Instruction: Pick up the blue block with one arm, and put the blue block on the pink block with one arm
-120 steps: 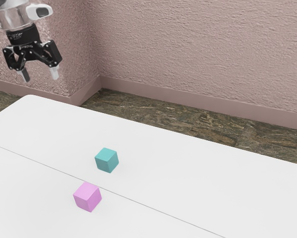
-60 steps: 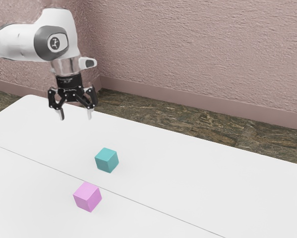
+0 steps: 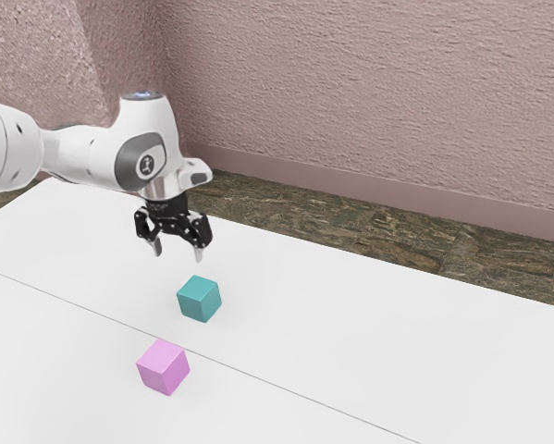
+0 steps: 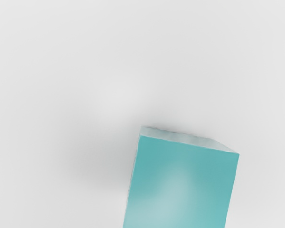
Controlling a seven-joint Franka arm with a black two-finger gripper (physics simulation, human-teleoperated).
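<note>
Blue block on the table, gripper above it, no contact
Gripper hangs over the block, a bit toward the table's far edge, fingers spread wide w/ nothing between them. Pink block stands near it on the near-edge side, not touching. Wrist cam: blue block just under the hand

The blue block sits on the white table, a soft shadow beside it.

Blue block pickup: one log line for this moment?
phase: pre-grasp | black two-finger gripper: open, over teal-blue cube | pink cube: apart, on white table
</note>
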